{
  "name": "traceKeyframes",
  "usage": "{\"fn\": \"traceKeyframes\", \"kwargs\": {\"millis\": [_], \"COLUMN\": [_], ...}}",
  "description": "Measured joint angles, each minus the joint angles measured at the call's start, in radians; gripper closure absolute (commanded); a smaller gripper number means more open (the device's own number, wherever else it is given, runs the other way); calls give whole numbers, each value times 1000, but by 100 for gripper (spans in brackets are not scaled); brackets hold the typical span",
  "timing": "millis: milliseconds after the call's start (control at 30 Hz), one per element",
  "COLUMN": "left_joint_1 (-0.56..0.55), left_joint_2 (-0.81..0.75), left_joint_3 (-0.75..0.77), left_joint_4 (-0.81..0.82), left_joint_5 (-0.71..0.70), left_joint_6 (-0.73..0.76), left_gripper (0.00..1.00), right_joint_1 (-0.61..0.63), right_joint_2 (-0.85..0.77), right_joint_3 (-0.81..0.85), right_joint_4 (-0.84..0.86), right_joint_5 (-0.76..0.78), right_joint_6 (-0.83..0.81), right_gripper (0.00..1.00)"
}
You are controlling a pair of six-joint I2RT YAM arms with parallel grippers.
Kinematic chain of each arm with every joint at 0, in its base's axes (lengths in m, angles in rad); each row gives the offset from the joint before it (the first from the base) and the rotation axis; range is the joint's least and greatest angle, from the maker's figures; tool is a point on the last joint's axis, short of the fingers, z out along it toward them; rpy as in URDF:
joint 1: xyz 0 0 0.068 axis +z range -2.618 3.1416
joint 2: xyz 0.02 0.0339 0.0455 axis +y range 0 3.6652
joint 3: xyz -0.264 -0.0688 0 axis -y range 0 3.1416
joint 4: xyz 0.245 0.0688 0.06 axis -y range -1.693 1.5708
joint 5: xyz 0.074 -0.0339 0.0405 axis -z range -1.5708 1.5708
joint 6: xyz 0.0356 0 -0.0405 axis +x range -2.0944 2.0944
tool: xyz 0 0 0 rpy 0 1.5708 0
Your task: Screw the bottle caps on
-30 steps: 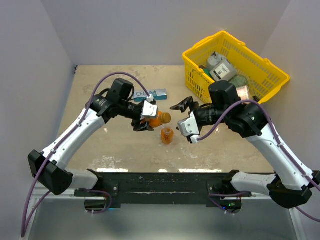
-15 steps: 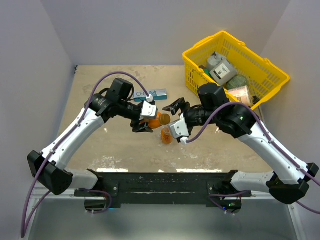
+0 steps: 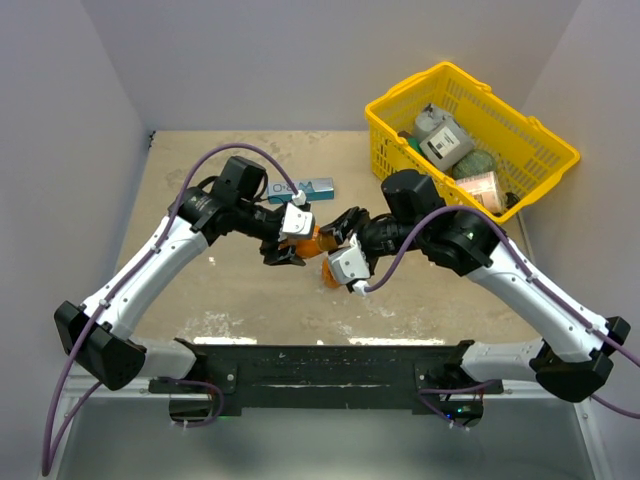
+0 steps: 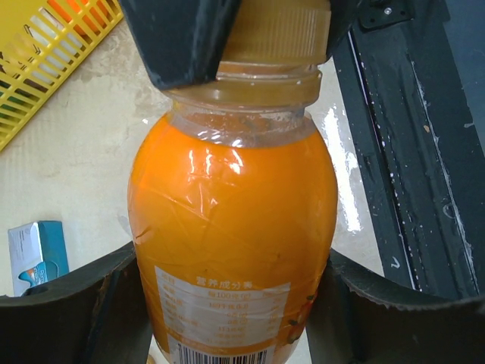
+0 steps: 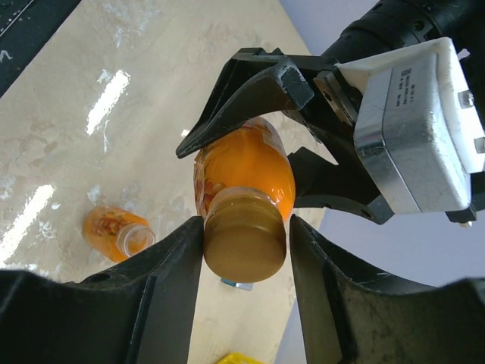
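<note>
**Half done at best: the threads could bind**

The left hand [image 3: 292, 246] grips a squat translucent orange plastic bottle [image 4: 235, 227] sideways above the beige bench [image 3: 200, 290]. The right hand [image 3: 340, 228] is closed on its round brownish-orange plastic cap [image 5: 244, 241], seated on the neck. If the two axes disagree, the cap may cross-thread or slip. A second, uncapped orange bottle [image 5: 121, 231] waits on the bench below.

The top camera looks down from above and behind on the whole beige table [image 3: 230, 300]. Both wrist cameras sit very near the small translucent orange plastic bottle [image 4: 231, 250]. The left one looks from its base, the right one at its round brownish-orange cap [image 5: 244, 244]. All views share this bottle.
</note>
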Motion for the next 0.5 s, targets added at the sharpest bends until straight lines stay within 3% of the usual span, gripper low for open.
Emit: {"fn": "traceKeyframes", "kwargs": {"millis": [100, 367, 500], "left_joint_1": [0, 0, 0], "left_joint_2": [0, 0, -2], "left_joint_3": [0, 0, 0], "left_joint_4": [-3, -9, 9], "left_joint_5": [0, -8, -60], "left_joint_6": [7, 18, 7], "left_gripper": [100, 100, 100], "right_joint_1": [2, 5, 4], "right_joint_2": [13, 21, 53], "right_joint_3": [0, 0, 29], "right_joint_4": [-3, -3, -4], "right_joint_5": [2, 10, 17], "right_joint_6": [-10, -11, 62], "right_gripper": [52, 76, 87]}}
